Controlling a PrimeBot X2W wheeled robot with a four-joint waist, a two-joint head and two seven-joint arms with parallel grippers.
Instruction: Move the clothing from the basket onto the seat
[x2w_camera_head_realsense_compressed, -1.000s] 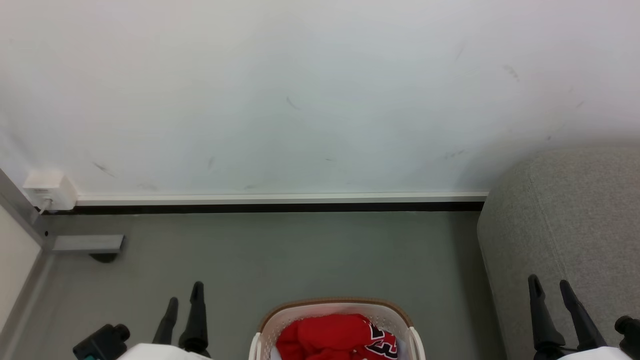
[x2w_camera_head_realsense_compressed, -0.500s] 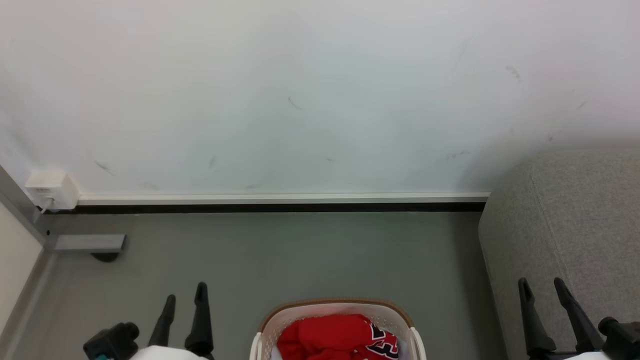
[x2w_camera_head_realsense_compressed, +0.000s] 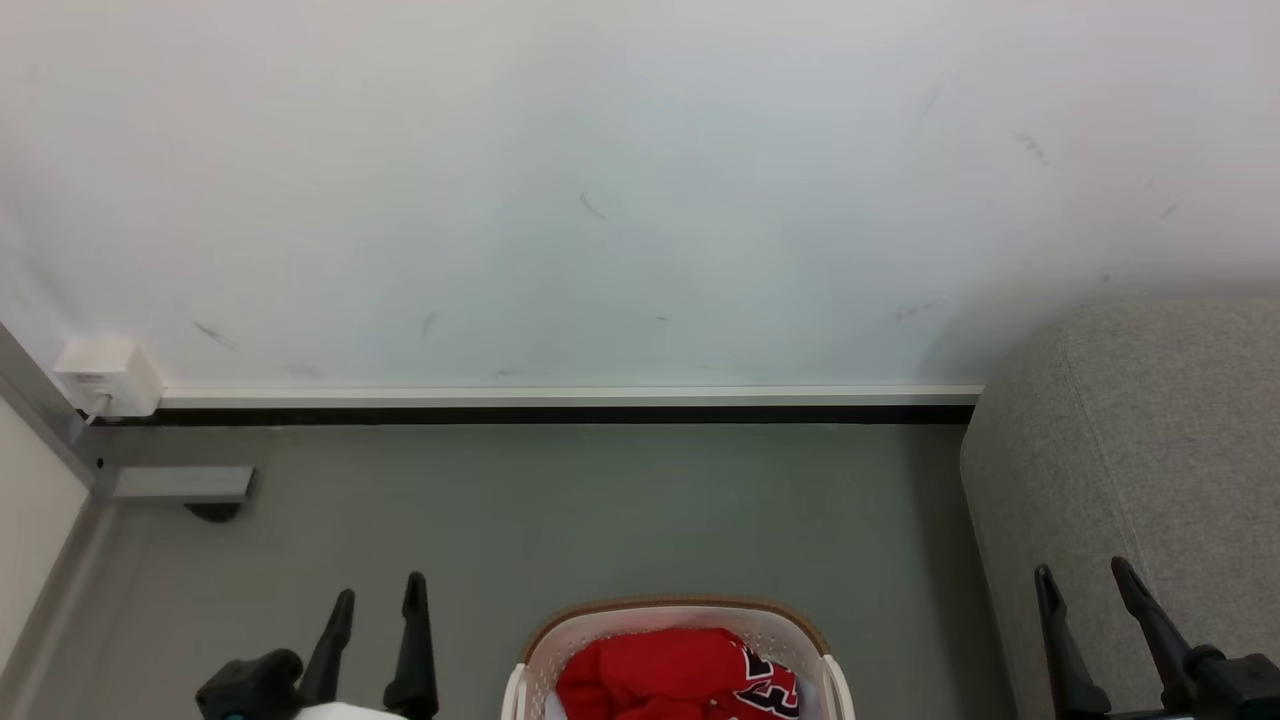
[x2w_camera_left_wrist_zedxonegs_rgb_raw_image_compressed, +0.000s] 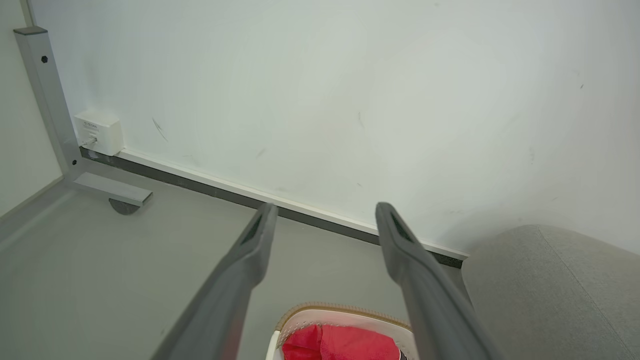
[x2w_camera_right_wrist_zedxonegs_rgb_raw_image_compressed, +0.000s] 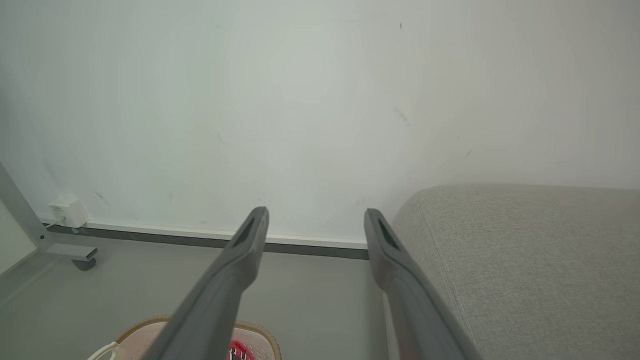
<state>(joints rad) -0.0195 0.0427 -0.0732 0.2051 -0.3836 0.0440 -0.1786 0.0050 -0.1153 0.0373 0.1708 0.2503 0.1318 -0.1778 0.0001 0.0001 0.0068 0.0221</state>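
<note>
Left fingers (x2w_camera_head_realsense_compressed: 413, 640) and right fingers (x2w_camera_head_realsense_compressed: 1060, 640) wide open, empty.
Pinch a thick fold of clothing (x2w_camera_head_realsense_compressed: 660, 675) in the basket (x2w_camera_head_realsense_compressed: 680, 605) between them; seat (x2w_camera_head_realsense_compressed: 1150, 430) lies beside the right pair.

The basket (x2w_camera_head_realsense_compressed: 680, 606), cream with a brown rim, stands on the grey floor (x2w_camera_head_realsense_compressed: 600, 510) at bottom centre, cut off by the lower edge. Red clothing (x2w_camera_head_realsense_compressed: 650, 680) with black-and-white lettering lies inside it. The grey seat (x2w_camera_head_realsense_compressed: 1150, 430) occupies the right side, its rounded corner close to the wall (x2w_camera_head_realsense_compressed: 600, 180). The left gripper (x2w_camera_head_realsense_compressed: 380, 590) hangs over the floor left of the basket, fingers parted, empty. The right gripper (x2w_camera_head_realsense_compressed: 1083, 570) shows in front of the seat, fingers parted, empty. A white wall box (x2w_camera_head_realsense_compressed: 108, 375) sits on the wall at far left.
</note>
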